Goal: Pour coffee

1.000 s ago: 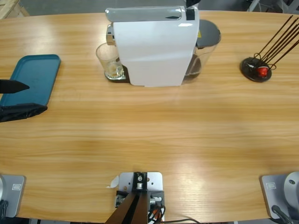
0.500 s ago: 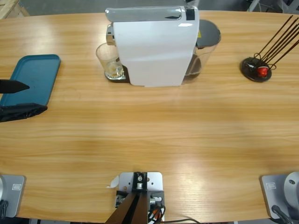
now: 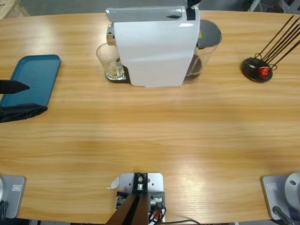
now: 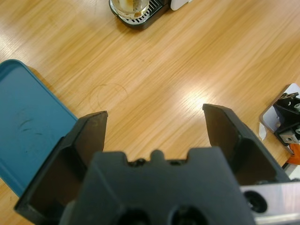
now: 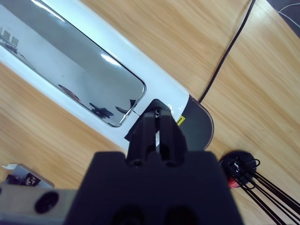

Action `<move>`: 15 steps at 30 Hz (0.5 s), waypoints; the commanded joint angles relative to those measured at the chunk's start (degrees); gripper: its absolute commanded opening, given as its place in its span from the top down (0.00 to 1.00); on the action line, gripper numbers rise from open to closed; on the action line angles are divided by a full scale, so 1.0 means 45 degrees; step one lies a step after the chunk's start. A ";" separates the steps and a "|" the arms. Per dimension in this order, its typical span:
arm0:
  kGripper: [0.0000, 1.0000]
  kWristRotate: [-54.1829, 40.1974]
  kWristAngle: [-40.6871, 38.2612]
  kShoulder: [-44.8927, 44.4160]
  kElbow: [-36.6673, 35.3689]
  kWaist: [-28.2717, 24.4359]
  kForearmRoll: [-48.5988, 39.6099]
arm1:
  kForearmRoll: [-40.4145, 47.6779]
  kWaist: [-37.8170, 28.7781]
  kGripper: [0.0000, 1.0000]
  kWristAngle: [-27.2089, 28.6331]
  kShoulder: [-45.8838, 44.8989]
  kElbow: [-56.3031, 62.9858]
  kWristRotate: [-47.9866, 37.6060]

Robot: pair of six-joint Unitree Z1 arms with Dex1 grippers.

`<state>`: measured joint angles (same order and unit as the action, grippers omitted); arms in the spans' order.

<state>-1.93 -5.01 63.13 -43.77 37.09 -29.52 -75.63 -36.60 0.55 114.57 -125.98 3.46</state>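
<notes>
Wooden table (image 3: 150, 136): coffee machine (image 3: 154, 47), teal tray (image 3: 33, 77)

Teal tray (image 3: 35, 77), black reed stand (image 3: 256, 69)

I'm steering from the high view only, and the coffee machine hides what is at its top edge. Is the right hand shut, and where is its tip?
Observer: The right wrist view shows the right hand shut on nothing, its tip at the black rear corner of the coffee machine.
Operator: Anything behind the machine that I can't see?
Observer: Yes, a black cable runs over the table to the machine by the grey tank lid.
Operator: And what is the glass standing on?
Observer: The left wrist view, looking past the open, empty left hand, shows the glass on a slotted drip grate.
</notes>
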 commanded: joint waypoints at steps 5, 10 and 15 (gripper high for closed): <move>0.11 0.0018 0.0155 0.0127 0.0457 0.0116 0.0114 | -0.0243 0.0145 1.00 0.0401 0.0477 -0.0110 -0.0104; 0.11 0.0018 0.0155 0.0111 0.0465 0.0116 0.0114 | -0.0243 0.0145 1.00 0.0347 0.0477 -0.0047 -0.0143; 0.11 0.0018 0.0155 0.0072 0.0469 0.0116 0.0114 | -0.0240 0.0145 1.00 0.0308 0.0441 0.0121 -0.0233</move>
<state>-1.93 -5.01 63.13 -43.77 37.09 -29.52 -75.89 -36.50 1.34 114.57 -126.03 3.45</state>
